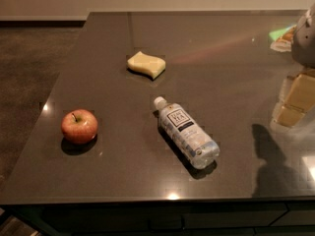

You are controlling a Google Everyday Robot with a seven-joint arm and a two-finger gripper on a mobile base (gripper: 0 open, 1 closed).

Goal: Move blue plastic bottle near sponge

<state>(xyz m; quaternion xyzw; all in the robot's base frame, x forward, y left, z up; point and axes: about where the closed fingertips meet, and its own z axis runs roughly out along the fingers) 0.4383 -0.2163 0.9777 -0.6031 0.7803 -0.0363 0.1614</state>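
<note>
1. Three objects lie on the dark countertop (221,48). A red apple (79,126) sits at the front left and the pale yellow sponge (146,64) lies toward the back. The blue plastic bottle (186,138) lies on its side in the front middle, its white cap pointing back-left toward the sponge.
2. Bottle and sponge are apart, with bare counter between them, so the move looks not yet made.
3. The gripper (294,104) hangs at the right edge of the view, well apart from the bottle and holding neither task object. It is open.
4. By my judgement, nearly everything remains: reaching the bottle, grasping it, carrying it back, and setting it just beside the sponge.
</note>
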